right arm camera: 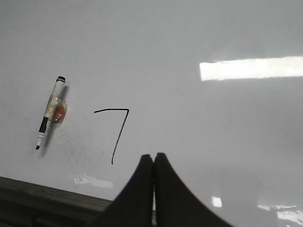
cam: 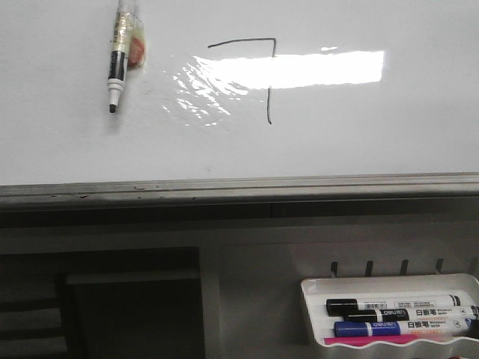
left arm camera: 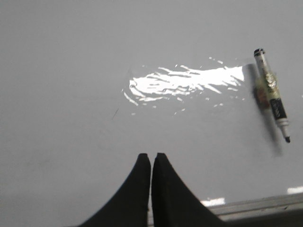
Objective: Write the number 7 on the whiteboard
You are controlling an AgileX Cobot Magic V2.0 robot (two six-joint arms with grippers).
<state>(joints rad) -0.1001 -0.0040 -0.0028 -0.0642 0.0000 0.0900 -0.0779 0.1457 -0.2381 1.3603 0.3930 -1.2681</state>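
Glossy white fills most of your front view: the large flat whiteboard (cam: 359,142) with its grey metal edge strip (cam: 239,187) running along the near side. On it you have the number 7 (cam: 258,71), a thin dark hand-drawn figure with a horizontal top stroke joined at the right to a straight downstroke that crosses a bright band of glare. The right wrist view shows the same figure (right arm camera: 115,130), unbroken.

To the left of the 7, apart from it, lies an uncapped black-and-white marker (cam: 120,56) wrapped in yellowish tape with an orange-red lump at its side; its tip points toward the edge strip and it rests on the board surface, touched by neither arm.

Your left gripper (left arm camera: 151,163) shows in its wrist view as two black fingers pressed together with only a hairline between them, holding nothing, above bare board with the taped marker (left arm camera: 271,97) well off to one side. Your right gripper (right arm camera: 153,163) looks the same: black fingers closed against each other, empty, with the 7 just beside them.

Below the board, at the right of the front view, a small white plastic tray (cam: 314,299) holds two black-capped markers (cam: 397,308), a blue-capped one (cam: 404,327) and something pink (cam: 389,340).
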